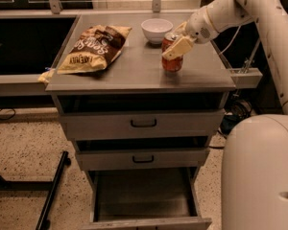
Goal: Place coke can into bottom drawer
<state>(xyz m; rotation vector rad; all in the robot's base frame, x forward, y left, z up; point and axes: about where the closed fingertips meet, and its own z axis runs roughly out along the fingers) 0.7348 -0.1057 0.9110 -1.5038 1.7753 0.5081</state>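
Observation:
The coke can (172, 61), red with a silver top, stands upright on the right part of the grey cabinet top (134, 71). My gripper (176, 44) reaches in from the upper right and is closed around the can's upper half. One tan finger (178, 47) lies slanted across the can's front; the other is hidden behind it. The bottom drawer (144, 195) is pulled open below the cabinet and its grey floor is bare.
A brown chip bag (93, 47) lies on the left of the cabinet top. A white bowl (156, 29) stands just behind the can. Two shallower drawers with black handles (144, 123) are slightly open. My white base (259, 171) stands right of the open drawer.

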